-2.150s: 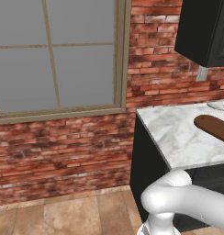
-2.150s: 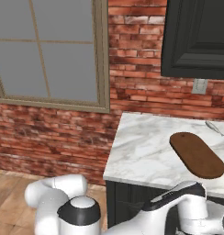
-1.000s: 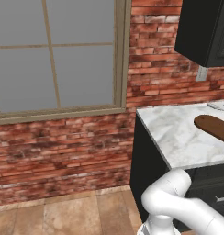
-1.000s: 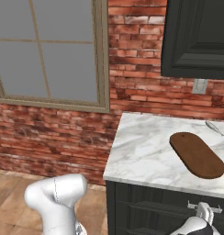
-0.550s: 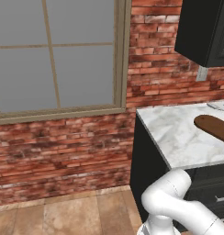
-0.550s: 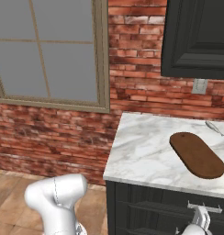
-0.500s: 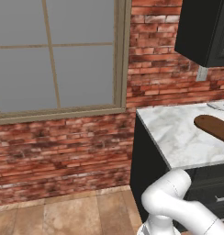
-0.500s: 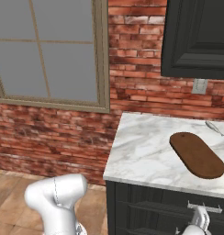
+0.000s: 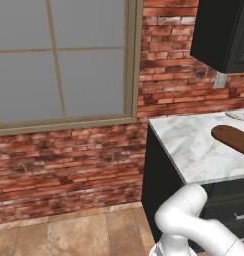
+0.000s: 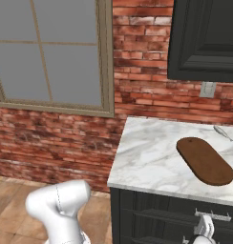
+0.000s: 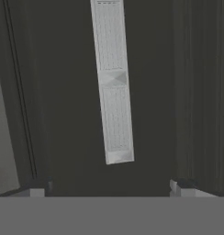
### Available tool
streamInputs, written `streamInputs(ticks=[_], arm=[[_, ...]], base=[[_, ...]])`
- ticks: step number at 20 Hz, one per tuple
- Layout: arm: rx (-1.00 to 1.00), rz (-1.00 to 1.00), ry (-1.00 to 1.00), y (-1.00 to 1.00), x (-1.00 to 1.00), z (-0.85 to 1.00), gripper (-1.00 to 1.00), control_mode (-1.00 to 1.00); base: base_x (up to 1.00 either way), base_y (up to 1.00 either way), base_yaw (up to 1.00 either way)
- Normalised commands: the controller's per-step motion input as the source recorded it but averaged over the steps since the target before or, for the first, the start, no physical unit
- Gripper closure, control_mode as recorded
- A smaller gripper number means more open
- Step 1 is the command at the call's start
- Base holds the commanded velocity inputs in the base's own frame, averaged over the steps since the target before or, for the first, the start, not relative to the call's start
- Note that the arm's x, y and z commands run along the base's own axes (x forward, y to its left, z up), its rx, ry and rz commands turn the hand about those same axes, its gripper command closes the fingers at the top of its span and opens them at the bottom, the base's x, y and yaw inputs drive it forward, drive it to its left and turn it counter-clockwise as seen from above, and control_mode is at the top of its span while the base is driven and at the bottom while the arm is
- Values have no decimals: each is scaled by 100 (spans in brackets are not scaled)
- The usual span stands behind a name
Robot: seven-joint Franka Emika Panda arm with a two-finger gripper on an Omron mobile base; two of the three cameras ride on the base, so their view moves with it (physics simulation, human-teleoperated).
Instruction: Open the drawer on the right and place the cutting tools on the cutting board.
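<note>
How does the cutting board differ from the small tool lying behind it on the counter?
The cutting board is reddish-brown and wide with rounded ends; the tool is silver-grey and slim. The board is far longer than the tool. The board lies nearer the counter's front edge, the tool nearer the brick wall. Both lie flat on the marble countertop.

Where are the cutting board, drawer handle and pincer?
cutting board (image 10: 205, 161): right base view, middle of its top face.
drawer handle (image 11: 113, 82): hand view, mid-bar.
pincer (image 11: 111, 186): hand view, midway between the open tips.

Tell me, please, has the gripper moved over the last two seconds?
Yes. In the right base view the gripper has risen to just below the drawer handle.
</note>
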Motion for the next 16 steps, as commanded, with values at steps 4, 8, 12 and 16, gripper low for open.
streamInputs(ticks=[4,8,12,16], arm=[[0,0,-1,-29,17,-10,-100,-100],[0,0,-5,-25,18,-18,-100,-100],[0,0,-10,-21,19,-27,-100,-100],[0,0,-14,-13,19,-38,-100,-100]], base=[[0,0,0],[0,0,0],[0,0,0],[0,0,0]])
